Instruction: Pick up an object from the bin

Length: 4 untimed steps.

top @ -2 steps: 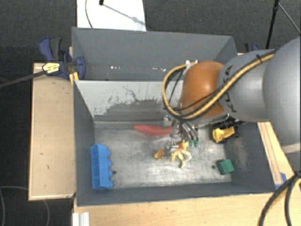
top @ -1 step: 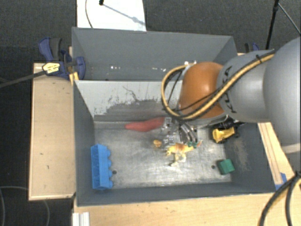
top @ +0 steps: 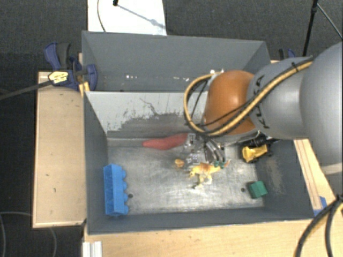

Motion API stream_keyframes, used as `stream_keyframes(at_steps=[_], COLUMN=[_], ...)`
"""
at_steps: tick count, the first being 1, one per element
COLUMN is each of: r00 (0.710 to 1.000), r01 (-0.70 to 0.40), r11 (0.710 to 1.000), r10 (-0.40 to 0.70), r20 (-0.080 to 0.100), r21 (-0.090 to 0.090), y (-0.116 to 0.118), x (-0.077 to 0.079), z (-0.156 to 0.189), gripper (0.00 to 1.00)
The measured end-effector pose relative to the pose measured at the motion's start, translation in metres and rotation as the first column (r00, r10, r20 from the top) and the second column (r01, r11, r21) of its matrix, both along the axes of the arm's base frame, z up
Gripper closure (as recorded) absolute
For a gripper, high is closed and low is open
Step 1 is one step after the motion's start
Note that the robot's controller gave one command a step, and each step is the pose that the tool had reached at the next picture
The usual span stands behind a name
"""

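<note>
Camera view: the gripper [top: 206,155] is low over a small yellow-and-orange toy [top: 203,171] in the middle of the bin [top: 161,218], with no lift begun.

The step in hand looks like the approach to a grasp: the toy lies on the bin floor just near of the gripper, and whether they touch is unclear. The next move probably calls for settling squarely round it and closing before rising. Whether the gripper is spread or pressed together cannot be told, since the arm's orange cover [top: 228,103] and cables crowd it. A red elongated piece [top: 163,142] lies just far-left. A yellow object [top: 253,152] to the right is partly hidden by the arm. A green block [top: 256,189] and a blue block [top: 114,189] lie well apart.
</note>
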<state>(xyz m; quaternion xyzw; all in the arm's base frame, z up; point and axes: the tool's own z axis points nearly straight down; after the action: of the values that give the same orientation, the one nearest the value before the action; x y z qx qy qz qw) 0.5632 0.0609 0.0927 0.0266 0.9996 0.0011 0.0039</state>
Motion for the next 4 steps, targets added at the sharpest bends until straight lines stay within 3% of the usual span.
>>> stream_keyframes(at_steps=[1, 2, 3, 4], r00=[1.0, 1.0, 0.995, 0.888], r01=[-0.007, 0.005, -0.101, -0.459], r11=[1.0, 1.0, 0.995, 0.888], r10=[0.007, -0.005, 0.101, 0.459], r20=[-0.011, 0.001, -0.012, -0.005], r21=[-0.002, 0.0, -0.002, -0.003], y=[0.011, 0.003, -0.006, -0.083], x=[0.011, -0.004, -0.031, 0.008], z=[0.043, 0.069, 0.087, 0.075], gripper=[1.0, 1.0, 1.0, 0.0])
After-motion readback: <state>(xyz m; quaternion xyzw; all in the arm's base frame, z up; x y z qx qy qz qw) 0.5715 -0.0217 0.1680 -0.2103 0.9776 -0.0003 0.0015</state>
